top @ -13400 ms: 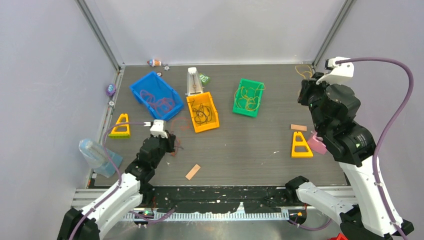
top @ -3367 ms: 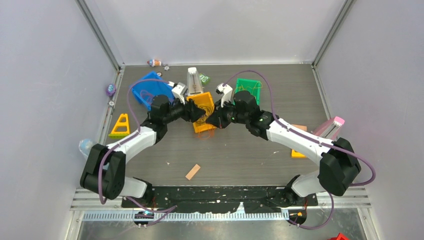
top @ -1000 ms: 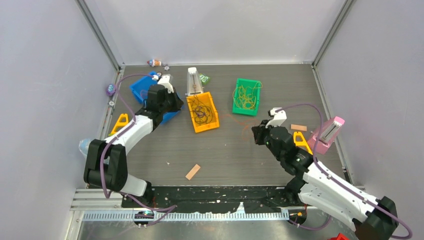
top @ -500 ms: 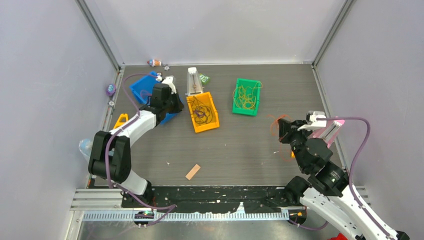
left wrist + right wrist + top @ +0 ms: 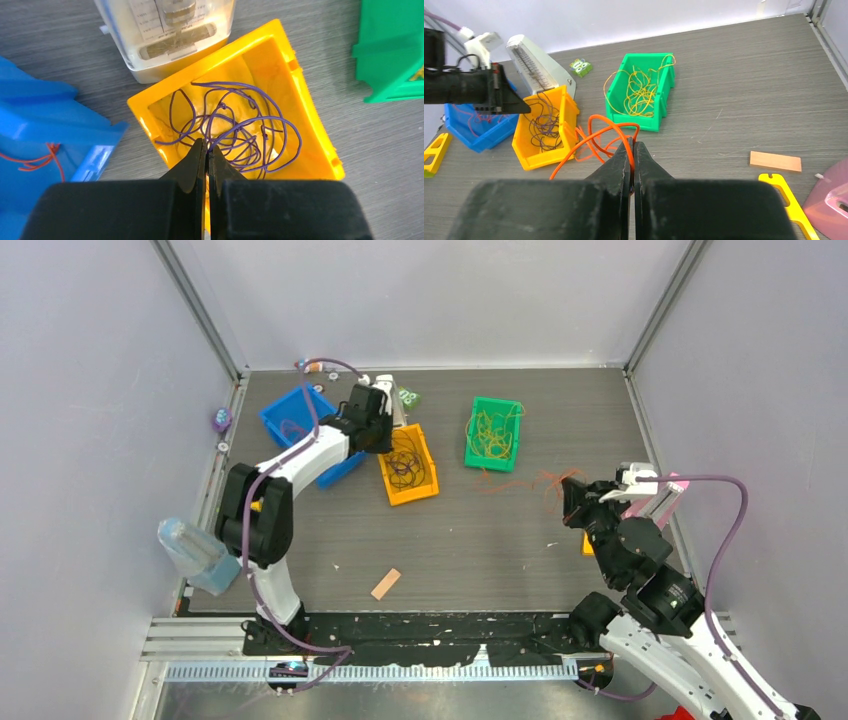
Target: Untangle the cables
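Note:
My left gripper hovers over the yellow bin holding purple cables. In the left wrist view its jaws are shut, with a purple cable strand running into the tips. My right gripper is at the right and is shut on an orange cable. In the right wrist view the orange cable loops out from the shut tips and trails down to the table. The green bin holds yellow cables. The blue bin holds red cable.
A clear metronome-like box stands behind the yellow bin. A wooden block lies near the front, another wooden block at the right. A pink object and a yellow triangle sit by the right arm. A plastic bottle lies front left.
My left gripper has moved right from the blue bin to over the yellow bin. My right gripper has come down; the orange cable now trails further left onto the table.

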Motion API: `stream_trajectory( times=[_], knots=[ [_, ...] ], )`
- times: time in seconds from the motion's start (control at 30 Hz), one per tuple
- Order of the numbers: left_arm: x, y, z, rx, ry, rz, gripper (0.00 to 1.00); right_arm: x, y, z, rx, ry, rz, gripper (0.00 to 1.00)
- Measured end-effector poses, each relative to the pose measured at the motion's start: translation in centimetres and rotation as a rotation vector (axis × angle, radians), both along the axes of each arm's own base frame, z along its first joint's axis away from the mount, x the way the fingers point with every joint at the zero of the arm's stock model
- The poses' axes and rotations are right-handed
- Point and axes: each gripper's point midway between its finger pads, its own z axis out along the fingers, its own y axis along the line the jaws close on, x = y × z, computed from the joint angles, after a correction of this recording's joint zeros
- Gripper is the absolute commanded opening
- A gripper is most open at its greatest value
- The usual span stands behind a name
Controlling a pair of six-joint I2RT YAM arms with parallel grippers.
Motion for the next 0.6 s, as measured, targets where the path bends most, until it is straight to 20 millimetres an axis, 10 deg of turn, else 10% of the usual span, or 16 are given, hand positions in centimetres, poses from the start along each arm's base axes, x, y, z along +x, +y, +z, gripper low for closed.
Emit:
stream_trajectory(
  times=[0.13,0.33,0.6],
  knots=[
    [-0.2,-0.4,-2.7,0.047,0.109,-0.008,0.05,-0.1,0.6,0.1,-0.001,0.004,0.033,0.05],
    [-1.0,-1.1,-4.4,0.078,0.187,-0.038,0.45,0.3,3.4,1.5,-0.031,0.023,0.162,0.05],
    [-3.4,-0.7,1.8,0.016,0.073,-0.064,0.61,1.2,10.0,3.1,-0.064,0.071,0.432,0.05]
  ],
)
